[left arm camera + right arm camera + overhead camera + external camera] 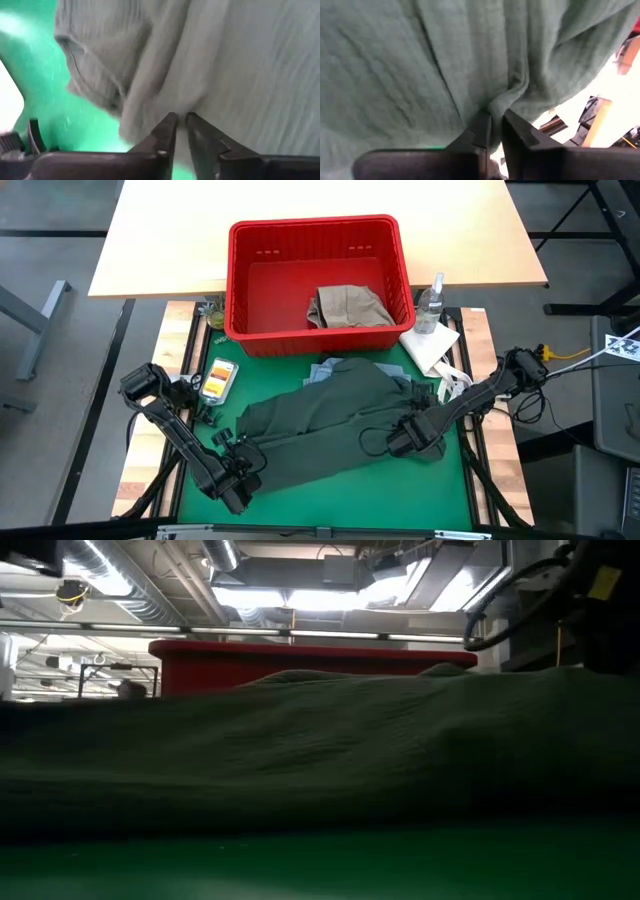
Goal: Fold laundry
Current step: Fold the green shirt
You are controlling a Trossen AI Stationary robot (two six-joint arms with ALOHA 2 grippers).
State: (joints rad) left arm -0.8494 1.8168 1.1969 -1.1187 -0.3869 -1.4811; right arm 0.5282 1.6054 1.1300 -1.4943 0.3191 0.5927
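The olive garment (330,425) lies spread across the green mat (400,495) in the high view, stretching from the left gripper (243,463) near the mat's front left to the right gripper (400,438) at its right side. A light blue denim piece (325,370) shows just behind it, partly under it, toward the red basket (245,280). The basket stands at the back of the mat with a khaki piece (348,308) in its right half. A white cloth (428,345) and a clear bottle (432,302) sit right of the basket, and a small orange-and-white pack (217,378) lies left of the garment.

In the low view, the olive garment (320,750) fills the width as a low mound on the mat (320,865), with the basket's (300,660) red wall behind it. Neither gripper can be made out here.

In the left wrist view, the left gripper (181,120) has its tips almost together, a thin gap between them, pinching a fold at the garment's (225,65) edge, with mat (45,90) beside it.

In the right wrist view, the right gripper (495,120) likewise stands nearly closed, clamped on a gathered crease of the garment (420,60).
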